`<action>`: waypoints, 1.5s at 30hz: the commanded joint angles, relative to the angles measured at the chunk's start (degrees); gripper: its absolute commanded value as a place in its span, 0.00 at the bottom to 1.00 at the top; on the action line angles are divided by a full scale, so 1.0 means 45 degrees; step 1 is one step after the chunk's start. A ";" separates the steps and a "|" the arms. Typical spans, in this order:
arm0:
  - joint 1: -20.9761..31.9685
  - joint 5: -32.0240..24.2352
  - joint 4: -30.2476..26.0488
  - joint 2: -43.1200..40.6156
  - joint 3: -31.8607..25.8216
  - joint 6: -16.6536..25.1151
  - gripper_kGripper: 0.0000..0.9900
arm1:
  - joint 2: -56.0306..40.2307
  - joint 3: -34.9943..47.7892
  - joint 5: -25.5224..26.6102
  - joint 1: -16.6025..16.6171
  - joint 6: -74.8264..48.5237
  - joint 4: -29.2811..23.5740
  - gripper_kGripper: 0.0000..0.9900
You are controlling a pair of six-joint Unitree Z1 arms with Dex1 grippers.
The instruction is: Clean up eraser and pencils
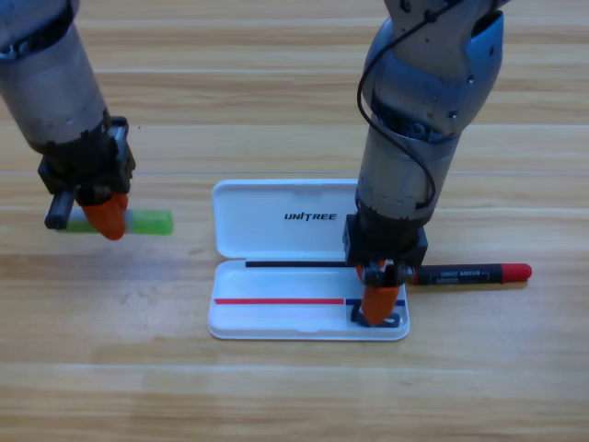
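1. A wooden worktop [276,405] fills the high view, its pale planks running from side to side.

2. The right arm [419,120] descends from the top edge and reaches to the middle, its grey body standing over the right end of the case. The left arm [46,74] enters at the upper left corner and leans down toward the worktop's left side.

3. A white case [276,221] lies open at centre, lid folded back toward the top edge and marked "UNITREE", tray toward the bottom edge.

4. The right end effector [379,304] points down into the tray's right end, orange jaws over the eraser [391,319], a small black block lying in the tray's lower right corner. Whether the jaws are clamped on the block or apart cannot be told from this angle.

5. The left end effector [109,216] hangs at the left end of the green pencil [147,222], well left of the case. One orange jaw covers part of the stick; whether it is gripped cannot be told.

6. The red pencil [474,273], black and labelled along its middle, lies flat on the worktop just right of the case, its left end hidden behind the right end effector.
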State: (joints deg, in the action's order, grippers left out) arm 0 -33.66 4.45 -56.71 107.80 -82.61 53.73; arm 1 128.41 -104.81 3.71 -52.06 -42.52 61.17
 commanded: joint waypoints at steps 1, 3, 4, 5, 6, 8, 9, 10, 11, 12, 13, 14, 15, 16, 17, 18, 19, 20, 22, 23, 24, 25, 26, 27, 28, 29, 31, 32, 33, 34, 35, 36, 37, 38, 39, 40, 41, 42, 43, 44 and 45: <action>-0.0586 -0.0188 -0.0581 -0.0069 -0.0626 -0.0455 0.00 | 0.0078 0.0498 0.0347 -0.0131 -0.0062 0.0138 0.76; -0.0840 -0.0266 -0.0913 0.0028 -0.1133 -0.0670 0.00 | -0.0762 0.1064 0.0464 -0.0131 -0.0081 0.0216 0.79; -0.1016 -0.0325 -0.1128 0.0126 -0.1446 -0.0806 0.00 | -0.1289 0.1436 0.0522 -0.0131 -0.0081 0.0275 0.82; -0.1191 -0.0442 -0.1382 0.0263 -0.1778 -0.0943 0.00 | -0.1855 0.1846 0.0600 -0.0111 -0.0120 0.0314 0.82; -0.1348 -0.0559 -0.1597 0.0399 -0.2091 -0.1041 0.00 | -0.2422 0.2354 0.0679 -0.0072 -0.0179 0.0353 0.82; -0.1738 -0.0735 -0.1870 0.0731 -0.2618 -0.1295 0.00 | -0.3496 0.3389 0.0718 0.0084 -0.0238 0.0372 0.83; -0.1914 -0.0871 -0.2027 0.0966 -0.2891 -0.1412 0.00 | -0.3945 0.3896 0.0718 0.0221 -0.0238 0.0353 0.90; -0.2129 -0.0930 -0.2163 0.1239 -0.3184 -0.1588 0.00 | -0.4316 0.4365 0.0718 0.0377 -0.0257 0.0372 0.96; -0.2305 -0.1008 -0.2242 0.1493 -0.3438 -0.1744 0.00 | -0.4590 0.4854 0.0718 0.0592 -0.0316 0.0353 1.00; -0.2480 -0.1067 -0.2261 0.1747 -0.3614 -0.1920 0.00 | -0.4765 0.5264 0.0718 0.0807 -0.0413 0.0372 1.00; -0.2637 -0.1164 -0.2281 0.1981 -0.3770 -0.2017 0.00 | -0.4883 0.5596 0.0718 0.1041 -0.0531 0.0372 1.00; -0.2793 -0.1282 -0.2281 0.2255 -0.3868 -0.2095 0.00 | -0.4902 0.5850 0.0698 0.1295 -0.0765 0.0353 1.00; -0.2910 -0.1340 -0.2281 0.2470 -0.4005 -0.2213 0.00 | -0.4863 0.5986 0.0600 0.1569 -0.0941 0.0353 1.00; -0.3027 -0.1438 -0.2281 0.2684 -0.4102 -0.2310 0.00 | -0.4746 0.6006 0.0386 0.1822 -0.1117 0.0314 1.00; -0.3125 -0.1536 -0.2281 0.2880 -0.4180 -0.2349 0.00 | -0.4531 0.5947 0.0307 0.2076 -0.1449 0.0255 1.00; -0.3203 -0.1575 -0.2281 0.3056 -0.4258 -0.2369 0.00 | -0.4297 0.5830 0.0210 0.2330 -0.1742 0.0197 1.00; -0.3262 -0.1614 -0.2281 0.3212 -0.4298 -0.2388 0.00 | -0.4023 0.5674 0.0132 0.2565 -0.1976 0.0079 1.00; -0.3301 -0.1653 -0.2281 0.3368 -0.4356 -0.2388 0.00 | -0.3769 0.5518 0.0014 0.2760 -0.2152 -0.0096 1.00; -0.3320 -0.1809 -0.2242 0.3700 -0.4395 -0.2388 0.00 | -0.3359 0.5342 -0.0064 0.3033 -0.2542 -0.0643 1.00; -0.3320 -0.1848 -0.2242 0.3895 -0.4493 -0.2388 0.00 | -0.3242 0.5283 -0.0064 0.3131 -0.2796 -0.0936 1.00; -0.3320 -0.1868 -0.2222 0.4091 -0.4551 -0.2388 0.00 | -0.3105 0.5244 -0.0044 0.3170 -0.3109 -0.1151 1.00; -0.3320 -0.1926 -0.2222 0.4247 -0.4630 -0.2388 0.00 | -0.2969 0.5186 0.0034 0.3209 -0.3421 -0.1327 1.00; -0.3320 -0.1985 -0.2222 0.4384 -0.4688 -0.2388 0.00 | -0.2832 0.5107 0.0073 0.3209 -0.3636 -0.1483 1.00; -0.3320 -0.2043 -0.2202 0.4481 -0.4727 -0.2388 0.00 | -0.2656 0.4990 0.0132 0.3209 -0.3909 -0.1542 1.00; -0.3320 -0.2102 -0.2183 0.4599 -0.4786 -0.2369 0.00 | -0.2480 0.4854 0.0171 0.3209 -0.4066 -0.1561 1.00; -0.3340 -0.2161 -0.2183 0.4677 -0.4825 -0.2369 0.00 | -0.2285 0.4717 0.0210 0.3209 -0.4163 -0.1600 1.00; -0.3340 -0.2219 -0.2124 0.4872 -0.4903 -0.2369 0.00 | -0.1933 0.4404 0.0229 0.3209 -0.4222 -0.1659 1.00; -0.3340 -0.2258 -0.2124 0.4989 -0.4981 -0.2369 0.00 | -0.1699 0.4209 0.0229 0.3209 -0.4242 -0.1659 0.99; -0.3340 -0.2297 -0.2105 0.5087 -0.5040 -0.2369 0.00 | -0.1484 0.3994 0.0210 0.3209 -0.4261 -0.1659 0.99; -0.3340 -0.2317 -0.2085 0.5184 -0.5098 -0.2369 0.00 | -0.1250 0.3779 0.0171 0.3209 -0.4261 -0.1678 0.99; -0.3340 -0.2356 -0.2085 0.5302 -0.5196 -0.2369 0.00 | -0.1055 0.3584 0.0132 0.3209 -0.4261 -0.1678 0.98; -0.3340 -0.2375 -0.2066 0.5380 -0.5255 -0.2388 0.00 | -0.0840 0.3408 0.0093 0.3209 -0.4261 -0.1678 0.97; -0.3340 -0.2414 -0.2046 0.5458 -0.5313 -0.2408 0.00 | -0.0644 0.3213 0.0034 0.3209 -0.4242 -0.1678 0.96; -0.3359 -0.2414 -0.2027 0.5517 -0.5352 -0.2447 0.00 | -0.0469 0.3037 -0.0025 0.3209 -0.4242 -0.1678 0.96; -0.3379 -0.2434 -0.2007 0.5575 -0.5391 -0.2486 0.00 | -0.0312 0.2900 -0.0122 0.3248 -0.4242 -0.1698 0.96; -0.3398 -0.2434 -0.1988 0.5634 -0.5430 -0.2486 0.00 | -0.0176 0.2803 -0.0239 0.3248 -0.4242 -0.1737 0.96; -0.3398 -0.2434 -0.1988 0.5692 -0.5469 -0.2505 0.00 | -0.0078 0.2744 -0.0318 0.3248 -0.4222 -0.1815 0.96; -0.3398 -0.2434 -0.1968 0.5751 -0.5508 -0.2505 0.00 | 0.0000 0.2705 -0.0376 0.3268 -0.4222 -0.1874 0.95; -0.3398 -0.2434 -0.1949 0.5770 -0.5528 -0.2525 0.00 | 0.0098 0.2646 -0.0454 0.3268 -0.4222 -0.1874 0.93; -0.3398 -0.2434 -0.1929 0.5829 -0.5548 -0.2525 0.00 | 0.0156 0.2627 -0.0493 0.3268 -0.4222 -0.1874 0.93; -0.3398 -0.2434 -0.1929 0.5849 -0.5548 -0.2545 0.00 | 0.0215 0.2627 -0.0552 0.3268 -0.4222 -0.1893 0.92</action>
State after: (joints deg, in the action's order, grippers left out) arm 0 -47.75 -5.83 -66.04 130.44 -107.42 42.94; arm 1 124.52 -92.68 2.53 -39.03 -61.40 54.44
